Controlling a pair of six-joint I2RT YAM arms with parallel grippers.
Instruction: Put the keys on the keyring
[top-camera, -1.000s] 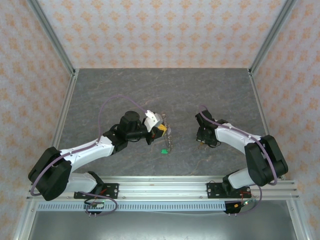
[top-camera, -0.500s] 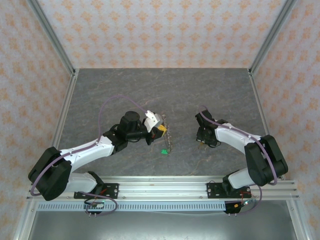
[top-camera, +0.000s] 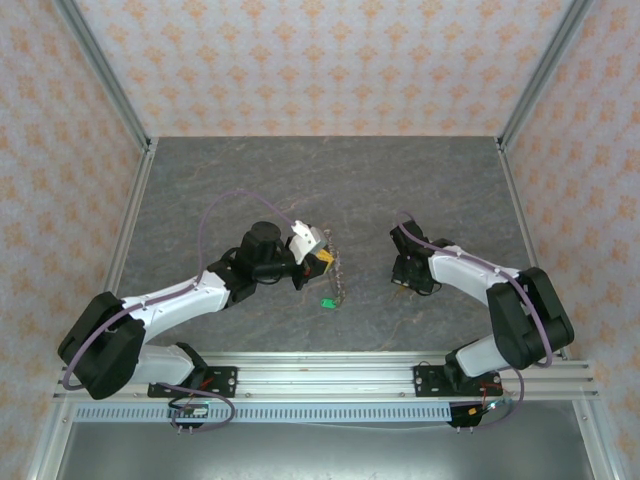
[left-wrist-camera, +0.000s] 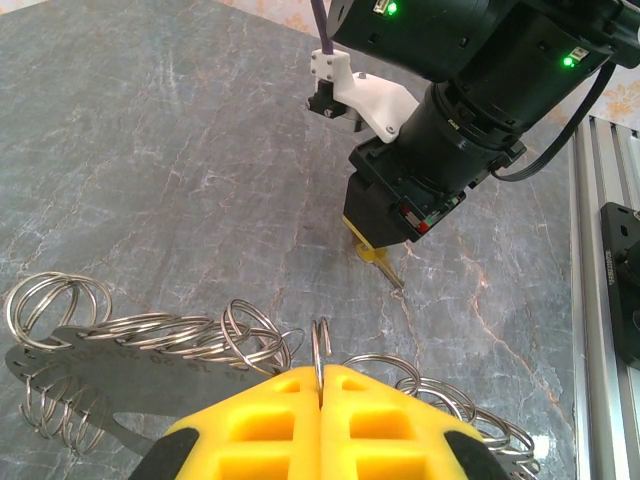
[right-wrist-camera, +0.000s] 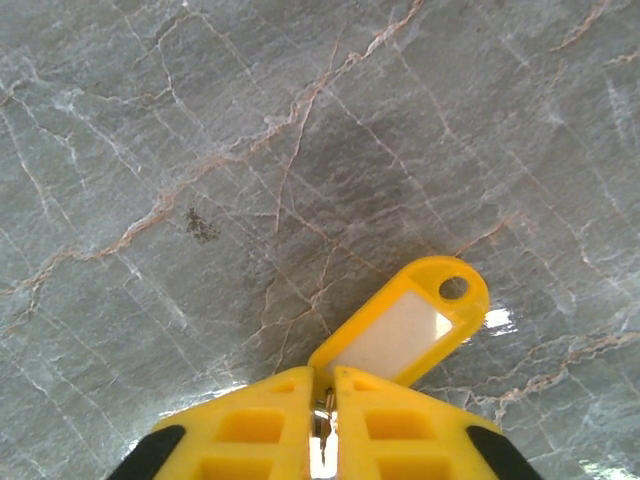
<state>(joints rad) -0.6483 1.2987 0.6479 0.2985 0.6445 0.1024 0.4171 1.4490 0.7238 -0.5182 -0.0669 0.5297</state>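
The left gripper (left-wrist-camera: 320, 378) was clamped on one upright ring of the keyring (left-wrist-camera: 150, 345). The ring's edge sat in the seam between its pads, and the rest of the ring-laden strip trailed off to either side just ahead of the jaws. The right gripper (right-wrist-camera: 322, 388) was pinched on the key (right-wrist-camera: 400, 325), whose yellow head stuck out ahead of its jaws, low over the table (right-wrist-camera: 200, 150). From the left wrist, the key hung beneath the right jaws, well apart from the left jaws and their ring.

As I judged it, the main risk was the thin grip on both sides:
- The ring was held only by its rim and could twist or slip between the left pads once the key pushed on it.
- The key was gripped near one end and could pivot in the right jaws and miss the ring's gap.
- The loose rings beside the held one could snag the key.
- The strip's weight could drag the ring out of line.

Compared with the earlier top view, almost nothing differed: both arms held nearly the same pose, and the green tag (top-camera: 327, 300) lay in the same spot below the left jaws
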